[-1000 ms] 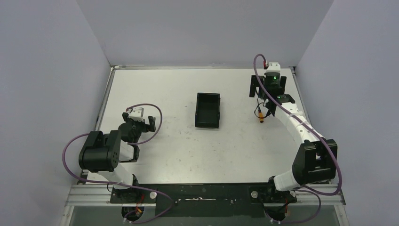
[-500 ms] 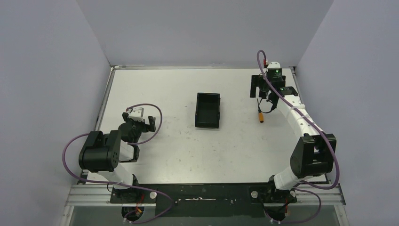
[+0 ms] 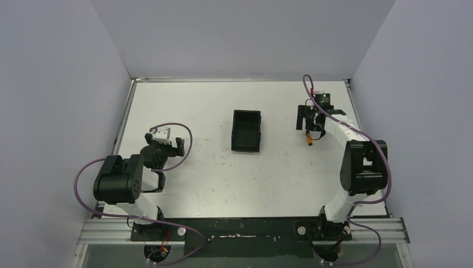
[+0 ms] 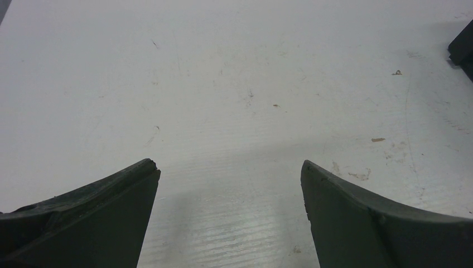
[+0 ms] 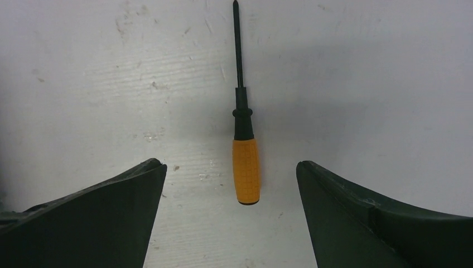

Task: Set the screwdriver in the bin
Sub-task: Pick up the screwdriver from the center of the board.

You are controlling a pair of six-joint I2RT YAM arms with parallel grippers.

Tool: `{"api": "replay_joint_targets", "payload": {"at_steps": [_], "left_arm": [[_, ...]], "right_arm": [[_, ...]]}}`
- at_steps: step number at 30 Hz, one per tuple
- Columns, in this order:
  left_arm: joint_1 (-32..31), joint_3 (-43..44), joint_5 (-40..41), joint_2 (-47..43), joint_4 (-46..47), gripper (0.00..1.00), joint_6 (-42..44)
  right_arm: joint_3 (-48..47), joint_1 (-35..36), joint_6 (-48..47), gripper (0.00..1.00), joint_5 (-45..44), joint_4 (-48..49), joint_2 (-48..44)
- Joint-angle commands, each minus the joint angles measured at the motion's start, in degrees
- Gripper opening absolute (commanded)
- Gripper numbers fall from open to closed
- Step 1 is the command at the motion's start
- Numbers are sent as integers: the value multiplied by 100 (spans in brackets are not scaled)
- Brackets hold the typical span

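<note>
The screwdriver (image 5: 246, 170), with a short orange handle and a thin dark shaft, lies flat on the white table; in the top view (image 3: 310, 137) it is right of the bin. My right gripper (image 5: 228, 164) is open and hovers just above it, one finger on each side of the handle end, not touching it. In the top view the right gripper (image 3: 313, 124) points down at the far right. The black open-top bin (image 3: 246, 130) stands empty at the table's middle. My left gripper (image 4: 228, 163) is open and empty over bare table at the near left (image 3: 165, 146).
A corner of the bin (image 4: 462, 50) shows at the right edge of the left wrist view. Grey walls close in the table on the left, back and right. The table surface (image 3: 195, 106) has small scuffs and specks.
My right gripper has moved nearer and lower, from the far right corner to just over the screwdriver, and its elbow has swung forward. The left arm, bin and screwdriver have not moved.
</note>
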State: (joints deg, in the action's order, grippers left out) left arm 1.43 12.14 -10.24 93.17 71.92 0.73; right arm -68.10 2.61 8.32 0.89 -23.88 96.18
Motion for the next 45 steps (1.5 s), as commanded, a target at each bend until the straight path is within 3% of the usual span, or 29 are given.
{"api": "replay_joint_targets", "payload": {"at_steps": [1, 8, 13, 20, 23, 35, 45], "left_arm": [[-3, 60, 13, -48, 196, 97, 39], [-8, 60, 13, -52, 200, 97, 41], [-8, 60, 14, -42, 199, 97, 39], [-3, 60, 16, -51, 205, 97, 41], [-10, 60, 18, -48, 199, 97, 40], [-10, 60, 14, -47, 201, 97, 41], [-7, 60, 13, -51, 194, 97, 41]], "right_arm": [[238, -75, 133, 89, 146, 384, 182], [481, -137, 181, 78, 92, 578, 526], [503, -152, 184, 60, 48, 612, 642], [506, -148, 150, 47, -71, 600, 664], [485, -161, 116, 46, -241, 589, 697], [366, -181, 49, 18, -199, 489, 647], [111, -179, -2, 16, -251, 135, 65]]}}
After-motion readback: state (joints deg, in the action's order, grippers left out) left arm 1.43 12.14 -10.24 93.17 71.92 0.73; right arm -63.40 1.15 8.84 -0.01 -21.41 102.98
